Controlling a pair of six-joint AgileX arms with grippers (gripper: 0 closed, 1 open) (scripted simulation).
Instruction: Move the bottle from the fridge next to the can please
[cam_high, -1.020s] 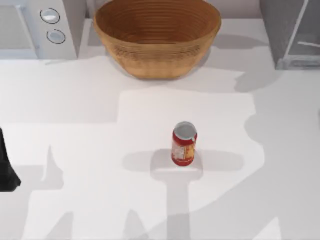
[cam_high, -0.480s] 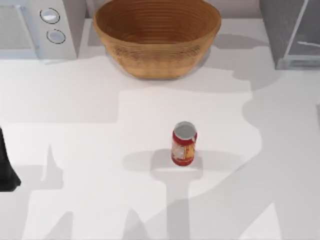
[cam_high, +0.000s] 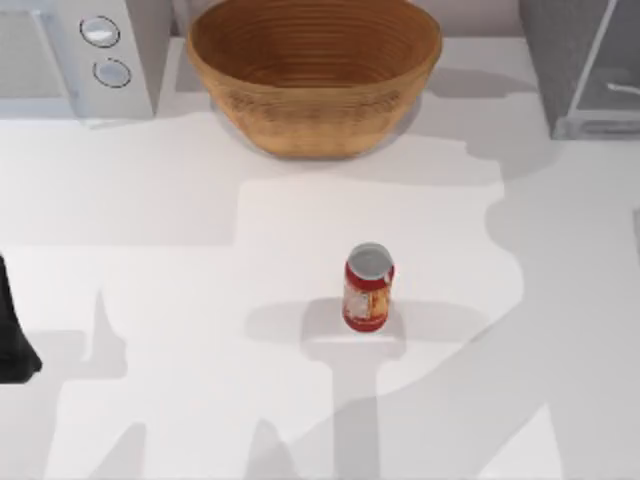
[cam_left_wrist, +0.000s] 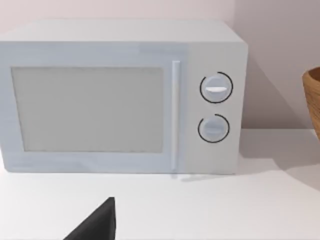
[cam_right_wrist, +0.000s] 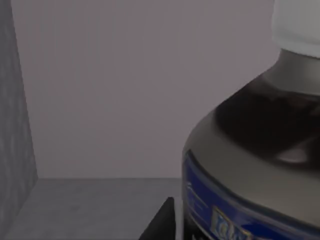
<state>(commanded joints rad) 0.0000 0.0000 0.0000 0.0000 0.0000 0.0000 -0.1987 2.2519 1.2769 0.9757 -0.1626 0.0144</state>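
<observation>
Top view: bright, even light on the white table (cam_high: 150, 200), crossed by soft-edged grey shadows. The can (cam_high: 368, 288) casts pale shadows to both sides and toward the near edge, indicating several light sources. The basket (cam_high: 313, 70) shades the table beside it. Left wrist view: the microwave (cam_left_wrist: 120, 95) is evenly lit, without glare. Right wrist view: dim inside the fridge (cam_right_wrist: 100, 90); a faint highlight lies on the bottle (cam_right_wrist: 255, 165).
</observation>
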